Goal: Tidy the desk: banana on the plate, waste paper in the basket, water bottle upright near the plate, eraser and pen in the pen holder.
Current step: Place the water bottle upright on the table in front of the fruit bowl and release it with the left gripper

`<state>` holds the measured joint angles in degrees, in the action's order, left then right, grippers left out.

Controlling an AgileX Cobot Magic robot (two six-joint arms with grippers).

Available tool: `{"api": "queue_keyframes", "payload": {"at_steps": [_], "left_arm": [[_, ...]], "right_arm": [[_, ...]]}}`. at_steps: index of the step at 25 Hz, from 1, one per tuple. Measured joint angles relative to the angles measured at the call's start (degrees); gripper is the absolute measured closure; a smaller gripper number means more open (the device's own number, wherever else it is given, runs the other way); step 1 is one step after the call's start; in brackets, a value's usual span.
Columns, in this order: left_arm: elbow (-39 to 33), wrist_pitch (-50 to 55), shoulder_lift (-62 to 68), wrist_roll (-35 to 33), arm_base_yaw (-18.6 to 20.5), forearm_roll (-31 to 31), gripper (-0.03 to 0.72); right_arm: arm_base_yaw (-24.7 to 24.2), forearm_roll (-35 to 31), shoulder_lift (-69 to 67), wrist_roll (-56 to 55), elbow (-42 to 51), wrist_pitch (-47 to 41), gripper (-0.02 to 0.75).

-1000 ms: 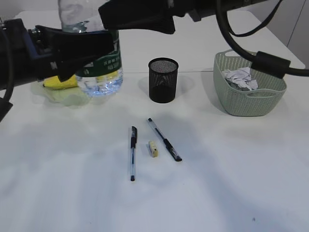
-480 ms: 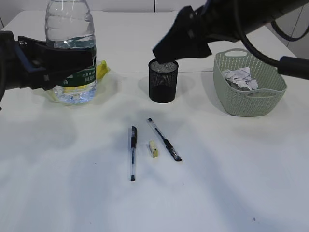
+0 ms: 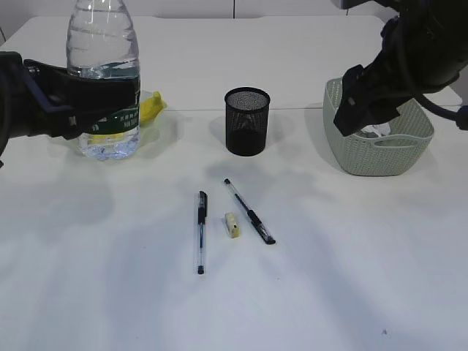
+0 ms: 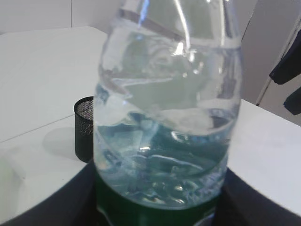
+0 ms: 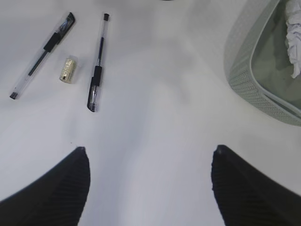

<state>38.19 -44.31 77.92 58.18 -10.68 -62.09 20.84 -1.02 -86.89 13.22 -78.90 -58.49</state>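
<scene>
Worktop [image 3: 307,292], plain white, fills nearly the whole exterior view. At the upper left we see the left gripper [image 3: 99,95], a dark clamp closed around the green-labelled waist of the water bottle [image 3: 104,80], which stands upright; whether its base touches the surface we cannot tell. Just behind it at the upper left lies the banana [image 3: 150,108] on the pale green plate [image 3: 157,126], mostly hidden by the bottle. The left wrist view is filled by the bottle's clear, water-filled body, with the black mesh pen holder [image 4: 83,127] behind it. That holder sits at upper centre of the exterior view, and the green basket [image 3: 380,150] at the upper right holds crumpled waste paper [image 5: 295,44]. The right gripper [image 5: 148,186] hovers by the basket with its jaws wide apart and nothing between them. In the middle of the frame lie two pens, the left pen [image 3: 200,230] and the right pen [image 3: 249,211], with the small cream eraser [image 3: 232,224] between them, close to both but touching neither. We judge the bottle fairly heavy with water, smooth and slightly squashy, so the labelled waist suits a grip. The pens look light, stiff and prone to roll; we would take one across its barrel near the middle. The eraser is tiny and should be pinched across its short sides.
</scene>
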Motion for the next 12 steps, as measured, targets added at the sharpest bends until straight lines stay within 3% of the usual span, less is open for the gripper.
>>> {"api": "queue_keyframes", "payload": {"at_steps": [3,7,12], "left_arm": [[0.0,0.3,0.0,-3.4,0.1,1.2,0.312],[0.0,0.1,0.1,-13.6,0.1,6.7,0.312],[0.0,-7.7,5.1,-19.9,0.2,13.3,0.312]], "right_arm": [[0.0,1.0,0.0,-0.5,0.0,-0.4,0.144],[0.0,1.0,0.0,-0.7,0.0,-0.7,0.144],[0.0,1.0,0.0,-0.7,0.0,-0.7,0.144]]}}
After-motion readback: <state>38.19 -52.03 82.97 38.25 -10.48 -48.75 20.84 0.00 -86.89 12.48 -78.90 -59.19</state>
